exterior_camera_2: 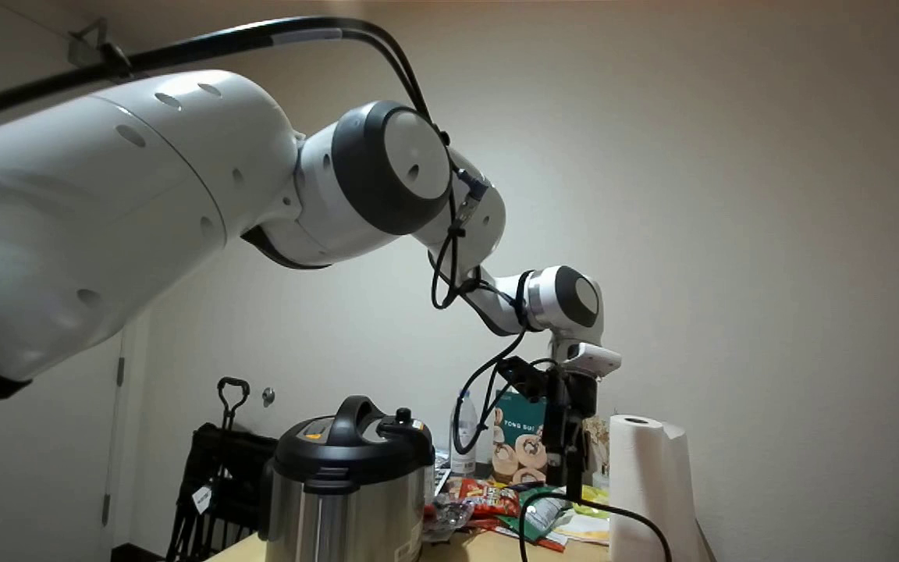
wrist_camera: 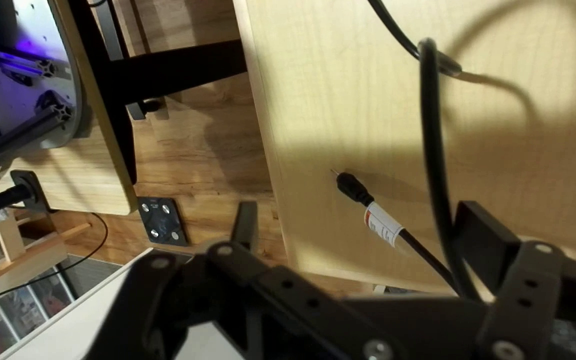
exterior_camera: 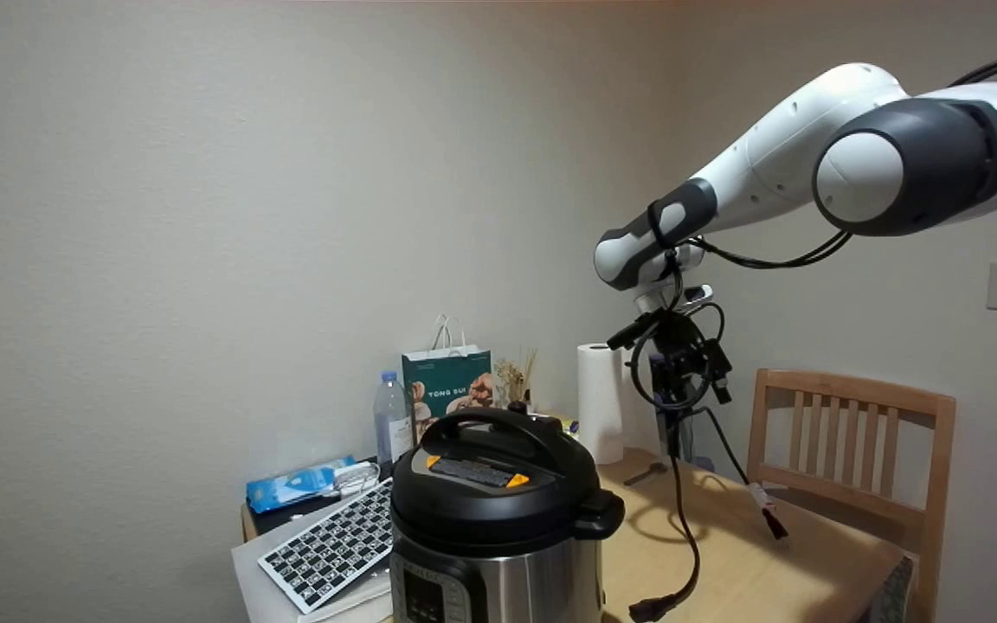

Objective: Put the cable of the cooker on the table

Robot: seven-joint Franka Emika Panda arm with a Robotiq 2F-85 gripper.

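The cable hangs in black loops from my gripper, below its tip also in an exterior view. Its labelled plug end and other connector droop over the table. In the wrist view my gripper has its fingers wide apart. The cable lies against the right finger; its bend near the palm is partly hidden. The plug end with bare prongs points at the tabletop; I cannot tell whether it touches. The cooker stands apart from the gripper, also in an exterior view.
A paper towel roll stands close behind the gripper. A green bag, a bottle and snack packs are at the back. A gridded panel lies beside the cooker. A wooden chair stands at the table.
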